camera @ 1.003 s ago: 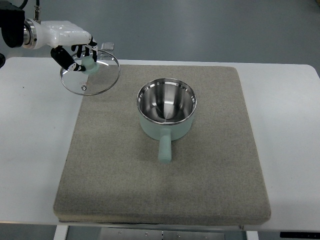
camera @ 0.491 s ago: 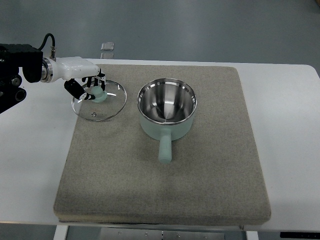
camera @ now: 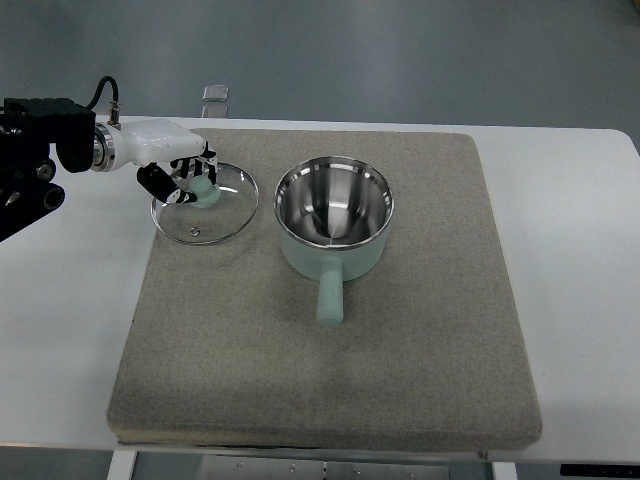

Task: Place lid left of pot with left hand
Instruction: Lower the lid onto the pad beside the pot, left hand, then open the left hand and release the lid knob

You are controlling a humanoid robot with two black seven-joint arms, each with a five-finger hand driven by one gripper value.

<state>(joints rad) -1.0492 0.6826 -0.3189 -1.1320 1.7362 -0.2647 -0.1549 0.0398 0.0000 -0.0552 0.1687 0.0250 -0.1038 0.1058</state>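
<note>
Left hand (camera: pixel 183 180) comes in from the left edge, white forearm shell level over the table, dark fingers (camera: pixel 160 183) curled round the pale green knob (camera: pixel 203 192) of the glass lid (camera: pixel 205 203). Grip is closed on the knob; nothing slack about it that I can see.

Lid sits over the left part of the grey mat (camera: pixel 330 370), its rim overhanging the mat's left edge a little, just beside the pot (camera: pixel 333 220) but with a clear gap between the two rims. From this steep angle I cannot say for certain whether the lid is resting on the mat or held just above it; it looks roughly flat, perhaps tipped a little toward the hand.

Pot stands open near mat centre, steel inside showing, handle (camera: pixel 329 298) pointing toward the robot's side. Small clear item (camera: pixel 215 93) lies past the white table's far edge, well apart from the work. Right hand not visible.

Judgement: this is the set-down step, near the end of the task. Lid is already left of the pot. Next move calls for settling it fully flat if not yet down, then loosening the fingers and lifting straight off the knob without dragging the lid toward the pot.
</note>
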